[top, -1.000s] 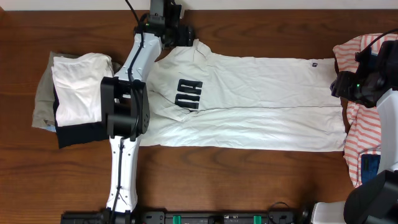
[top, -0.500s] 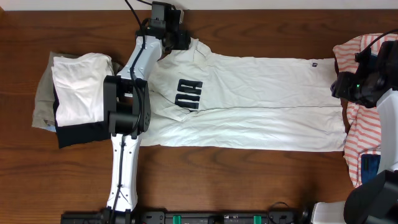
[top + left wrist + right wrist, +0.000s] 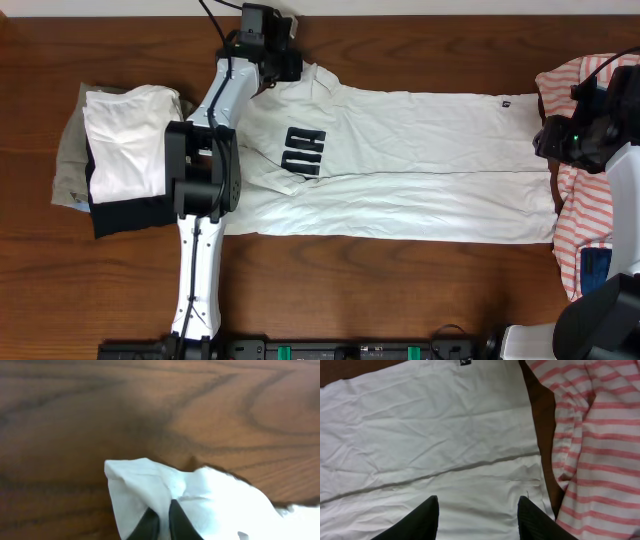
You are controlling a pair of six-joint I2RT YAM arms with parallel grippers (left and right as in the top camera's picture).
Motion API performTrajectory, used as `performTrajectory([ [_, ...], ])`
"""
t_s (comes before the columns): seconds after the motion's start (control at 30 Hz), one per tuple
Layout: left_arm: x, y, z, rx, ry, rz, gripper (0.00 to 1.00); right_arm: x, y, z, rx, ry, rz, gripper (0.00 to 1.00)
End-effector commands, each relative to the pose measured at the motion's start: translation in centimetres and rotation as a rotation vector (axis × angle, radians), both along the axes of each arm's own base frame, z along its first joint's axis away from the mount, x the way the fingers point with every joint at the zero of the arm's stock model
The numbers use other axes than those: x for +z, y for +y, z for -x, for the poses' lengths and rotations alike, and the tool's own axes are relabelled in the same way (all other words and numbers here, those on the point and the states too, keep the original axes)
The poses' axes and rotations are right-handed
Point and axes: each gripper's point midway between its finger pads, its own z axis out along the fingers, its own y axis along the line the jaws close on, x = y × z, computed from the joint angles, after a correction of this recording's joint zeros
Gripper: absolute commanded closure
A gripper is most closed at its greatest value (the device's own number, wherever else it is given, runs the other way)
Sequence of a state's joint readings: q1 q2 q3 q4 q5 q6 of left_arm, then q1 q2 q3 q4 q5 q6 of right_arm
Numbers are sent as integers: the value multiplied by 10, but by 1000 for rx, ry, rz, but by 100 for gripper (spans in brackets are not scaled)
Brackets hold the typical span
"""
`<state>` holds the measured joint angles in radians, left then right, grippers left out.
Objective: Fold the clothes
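A white shirt with a black print (image 3: 400,160) lies flat across the table, folded lengthwise. My left gripper (image 3: 296,66) is at its far left corner, by the shoulder. In the left wrist view the two black fingertips of this gripper (image 3: 161,511) are shut on a pinch of the white shirt cloth (image 3: 225,502). My right gripper (image 3: 548,140) is at the shirt's right end. In the right wrist view its gripper (image 3: 479,502) stands open well above the white shirt (image 3: 430,425) near the hem, with nothing between the fingers.
A pink-and-white striped garment (image 3: 590,200) lies at the table's right edge, right beside the shirt's hem (image 3: 600,435). A pile of folded clothes (image 3: 125,150) sits at the left. Bare wood table (image 3: 400,290) shows in front of the shirt.
My left gripper has closed onto the shirt's far left corner and moved slightly down. The right gripper's fingers have narrowed a little; the arm stays over the hem.
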<state>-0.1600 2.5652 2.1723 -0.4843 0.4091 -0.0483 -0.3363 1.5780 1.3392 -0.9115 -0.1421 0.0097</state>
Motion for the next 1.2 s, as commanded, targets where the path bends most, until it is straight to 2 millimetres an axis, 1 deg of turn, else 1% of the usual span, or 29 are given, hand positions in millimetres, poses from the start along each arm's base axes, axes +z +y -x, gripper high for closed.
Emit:
performTrajectory([
  [0.0,58,3,-2,-14,-66,31,94,-2,1,-2,12,0,0,51],
  [0.17,79,9,15,-8,-25,25,94,-4,0,-6,11,-8,2,52],
  [0.27,88,10,26,-8,9,20,94,-8,-3,-12,10,-15,7,53],
  [0.33,89,11,33,-8,32,17,94,-13,-5,-18,10,-18,9,55],
  [0.43,88,12,42,-8,67,12,94,-27,-8,-30,12,-20,4,51],
  [0.47,87,13,44,-7,81,10,94,-33,-9,-36,15,-23,-2,45],
  [0.57,83,14,51,-7,112,6,94,-49,-15,-55,19,-23,-4,36],
  [0.63,82,14,53,-7,124,4,94,-57,-21,-75,36,-35,4,30],
  [0.77,81,14,54,-7,128,4,94,-70,-35,-122,74,-89,31,28],
  [0.87,81,14,54,-7,128,4,94,-84,-37,-147,91,-119,7,30],
  [1.0,81,14,54,-7,128,4,94,-103,-31,-166,112,-140,-60,31],
  [1.17,81,14,54,-7,127,3,94,-128,-26,-170,114,-124,-92,31],
])
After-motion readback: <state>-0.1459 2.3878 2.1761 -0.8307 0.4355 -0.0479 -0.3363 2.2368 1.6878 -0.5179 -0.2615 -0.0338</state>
